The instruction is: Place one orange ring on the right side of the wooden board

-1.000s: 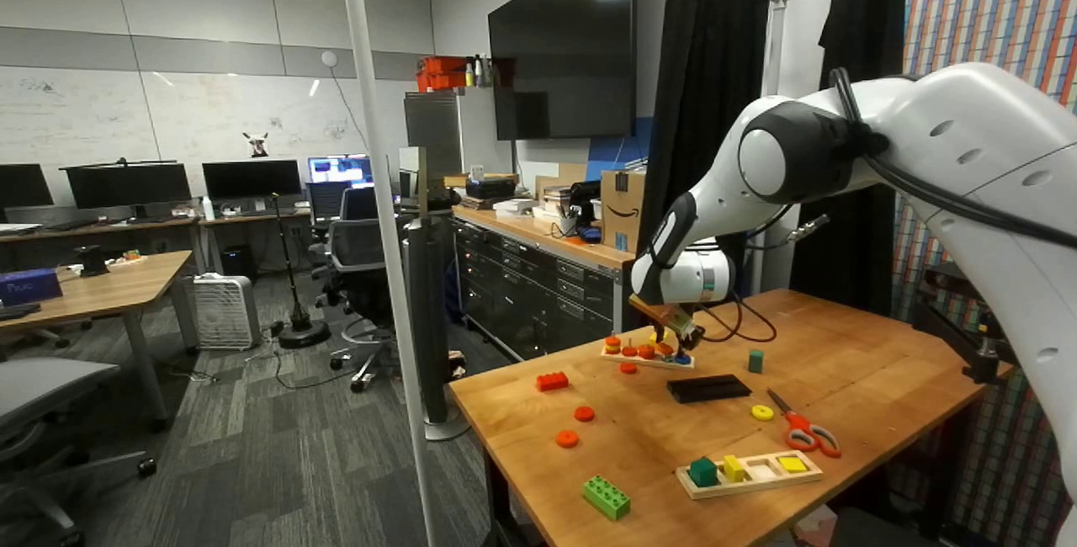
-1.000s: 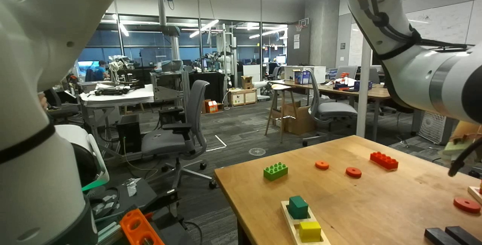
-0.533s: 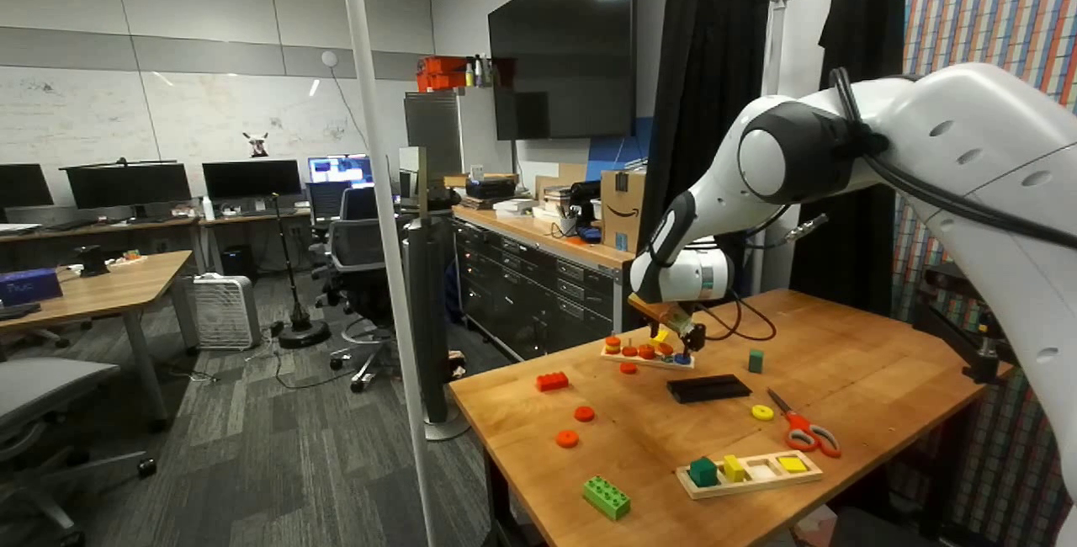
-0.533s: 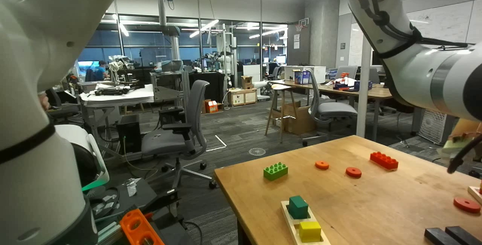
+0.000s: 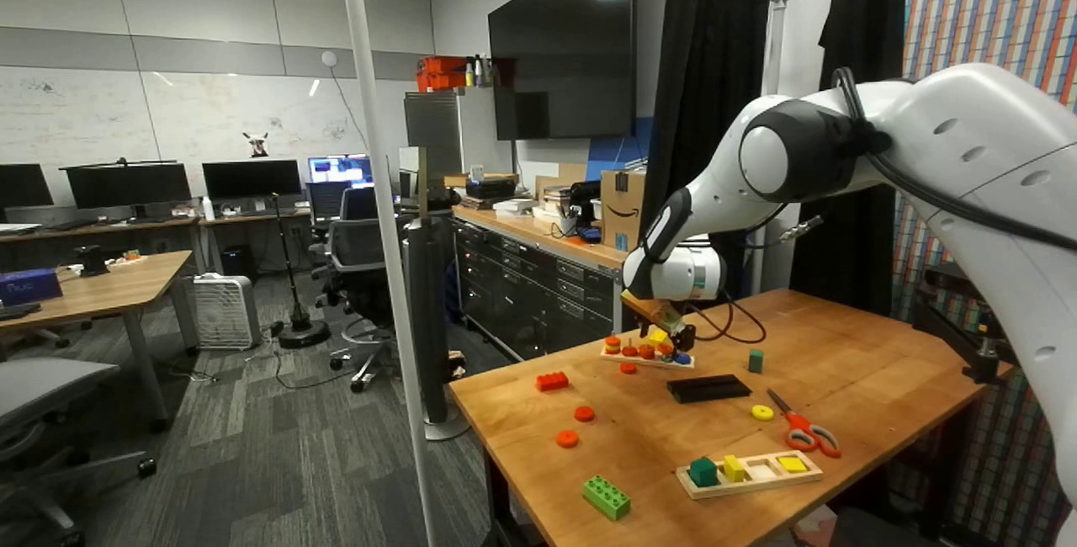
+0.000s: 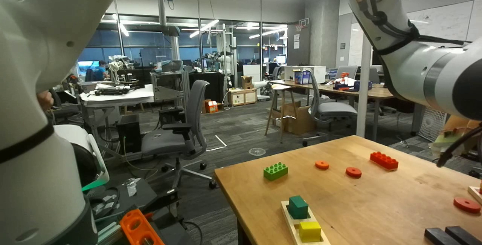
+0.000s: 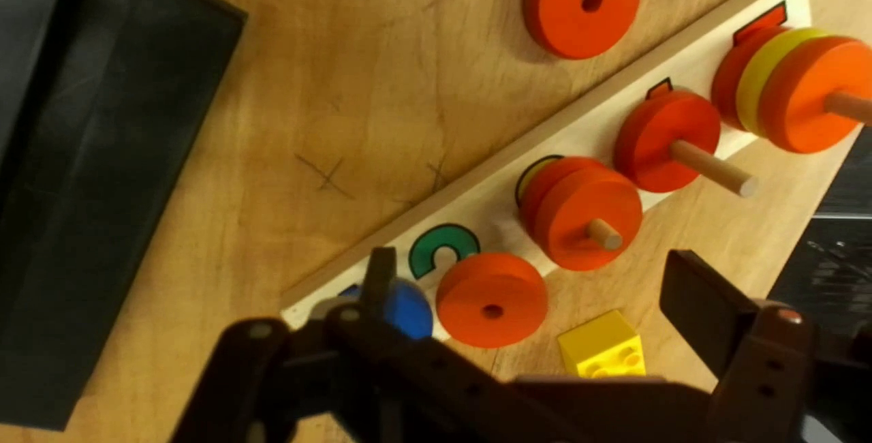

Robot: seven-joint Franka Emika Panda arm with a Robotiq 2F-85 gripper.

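Note:
The wooden board (image 7: pixel 504 206) lies diagonally in the wrist view, with pegs and rings along it. An orange ring (image 7: pixel 492 326) rests by its green numeral, beside a blue ring (image 7: pixel 411 312); no peg tip shows through its hole. Farther along are stacked orange rings (image 7: pixel 594 201), a single red-orange ring (image 7: pixel 659 150) and a red, yellow and orange stack (image 7: pixel 804 109). My gripper (image 7: pixel 535 271) is open above this end of the board, its fingers wide apart on either side of the orange ring and touching nothing visible. One finger partly covers the blue ring.
A yellow brick (image 7: pixel 599 344) sits beside the board, below the jaws. A loose ring (image 7: pixel 589 3) and a black tray (image 7: pixel 122 177) lie on the other side. Scissors (image 5: pixel 803 429), a block board (image 5: pixel 702 492) and a red brick (image 5: pixel 553 381) are elsewhere on the table.
In an exterior view the gripper has shifted slightly left along the board, and its fingers look wider apart than a second ago. The rings and the board look unmoved over the last half second.

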